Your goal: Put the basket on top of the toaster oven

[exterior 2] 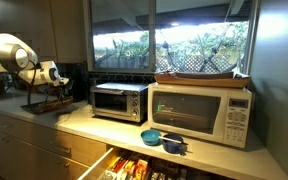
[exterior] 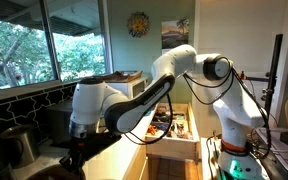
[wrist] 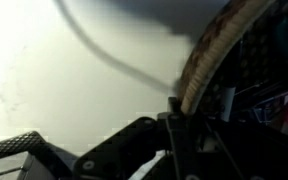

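My gripper hangs at the left end of the counter, left of the toaster oven, a brushed steel box with a dark glass door. It is shut on the rim of the brown woven basket, which hangs tilted just above the counter. In the wrist view the wicker rim runs between the dark fingers. In an exterior view the gripper holds the basket, seen as a dark shape at the lower left. The arm partly hides the toaster oven there.
A whitish microwave stands right of the oven with a flat brown board on top. Two blue bowls sit at the counter's front. A drawer below is open. A steel pot stands near the basket.
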You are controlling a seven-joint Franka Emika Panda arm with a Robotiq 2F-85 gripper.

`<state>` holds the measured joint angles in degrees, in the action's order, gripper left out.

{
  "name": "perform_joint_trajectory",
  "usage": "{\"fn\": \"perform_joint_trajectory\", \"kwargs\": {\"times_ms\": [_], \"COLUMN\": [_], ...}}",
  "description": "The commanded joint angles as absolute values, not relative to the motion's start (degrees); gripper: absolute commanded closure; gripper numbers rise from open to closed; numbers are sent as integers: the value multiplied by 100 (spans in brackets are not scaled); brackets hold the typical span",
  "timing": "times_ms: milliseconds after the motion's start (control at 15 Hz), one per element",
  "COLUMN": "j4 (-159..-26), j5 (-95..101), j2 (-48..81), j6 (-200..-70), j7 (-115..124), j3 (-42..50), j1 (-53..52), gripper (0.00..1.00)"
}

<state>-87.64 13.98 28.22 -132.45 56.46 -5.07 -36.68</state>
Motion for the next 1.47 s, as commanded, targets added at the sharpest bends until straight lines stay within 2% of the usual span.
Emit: {"fn": "perform_joint_trajectory", "kwargs": {"times_ms": [0,333,400,467,867,933,1400], "j4": [-9162,-9706,-9113,-9165,-9134,-9128,-9478], "j5": [1886,2631,2401,2442,2432,2432,4012], "j2": [2146,1284,1835,1721,1872,1874,958], "j6": [-13008,-13245,-13003,-12983,-12978,-12978,-12940], "j7": [6186,7140,6721,6773,6756,6756,8779], "j3": [-377,-472,-642,-681,-699,-700,-503], "j1": [-3839,-3800,-3644,-3620,-3596,-3594,-3650], "gripper": [98,98,98,91,91,98,98]}}
